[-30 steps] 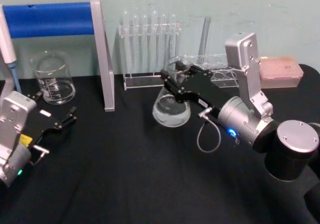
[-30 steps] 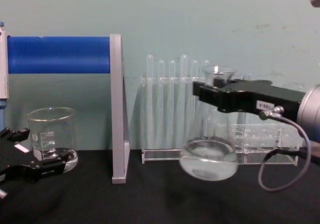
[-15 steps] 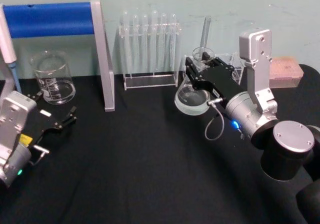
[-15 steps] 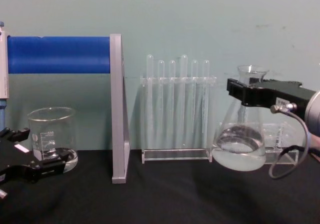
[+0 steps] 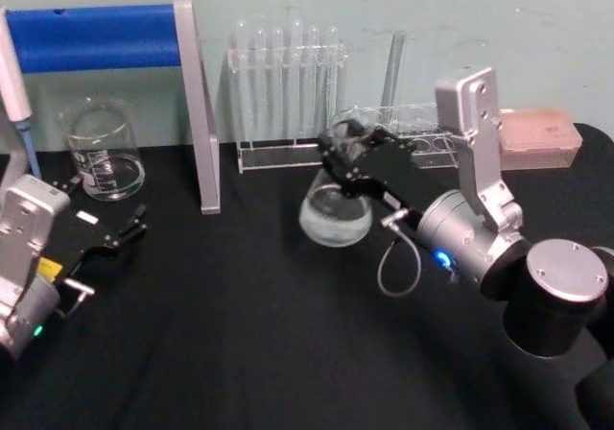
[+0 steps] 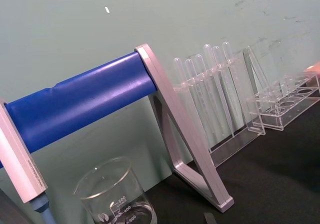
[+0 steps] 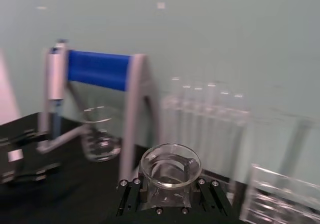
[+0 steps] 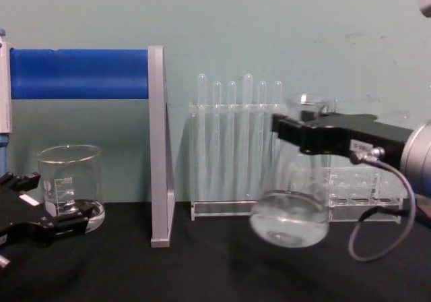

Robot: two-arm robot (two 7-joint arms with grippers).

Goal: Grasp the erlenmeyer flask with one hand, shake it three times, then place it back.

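Note:
My right gripper (image 5: pixel 345 154) is shut on the neck of the erlenmeyer flask (image 5: pixel 334 217), a clear conical flask with a little liquid in its round base. It holds the flask up over the black table in front of the test tube rack, with the base (image 8: pixel 289 218) hanging below the black fingers (image 8: pixel 291 128). In the right wrist view the flared rim (image 7: pixel 170 165) sits between the jaws. My left gripper (image 5: pixel 106 230) rests low at the left near the beaker, open and with nothing in it (image 8: pixel 37 211).
A glass beaker (image 5: pixel 101 152) stands at the back left under a blue-barred metal stand (image 5: pixel 96 36). The test tube rack (image 5: pixel 286 94) is behind the flask. A low clear rack (image 5: pixel 422 134) and a pink box (image 5: pixel 542 137) sit at the back right.
The right gripper swung the flask to the right half a second ago and has now brought it back to the left. The left arm has not moved.

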